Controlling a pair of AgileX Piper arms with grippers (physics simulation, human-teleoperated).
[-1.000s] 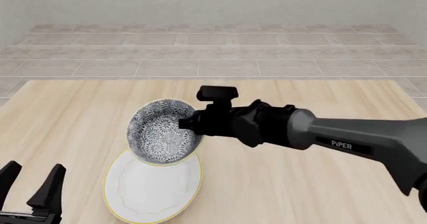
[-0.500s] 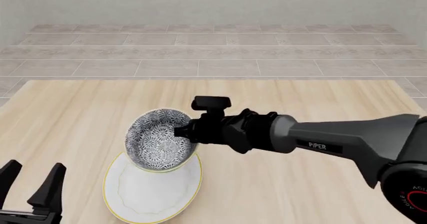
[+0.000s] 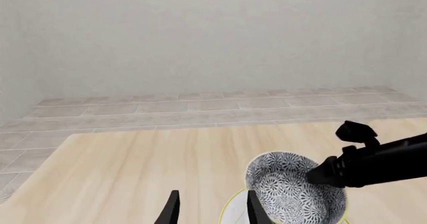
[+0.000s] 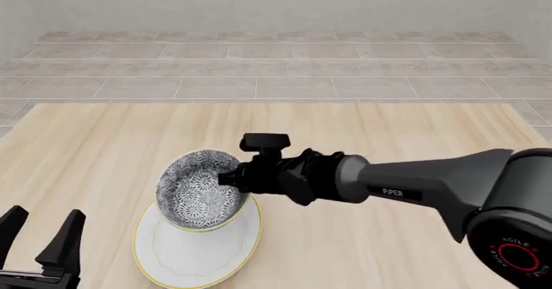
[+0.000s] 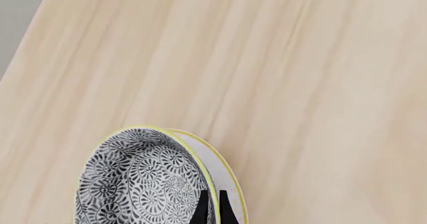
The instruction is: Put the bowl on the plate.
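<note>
right fingers (image 5: 212, 207) pinch bowl (image 4: 200, 189) rim | over plate (image 4: 194, 249) | wood table (image 4: 388, 134)

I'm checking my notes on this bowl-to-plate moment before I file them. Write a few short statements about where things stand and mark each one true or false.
1. The right gripper is clamped on the rim of the bowl. True.
2. The bowl sits level and centred on the plate. False: it is tilted, its opening facing the front camera, over the plate's far part.
3. The left gripper holds the plate. False: it is open, holds nothing, and stands apart from the plate on its left in the front view.
4. The plate is wider than the bowl. True.
5. The bowl is plain white inside. False: it has a dense dark floral pattern inside.
</note>
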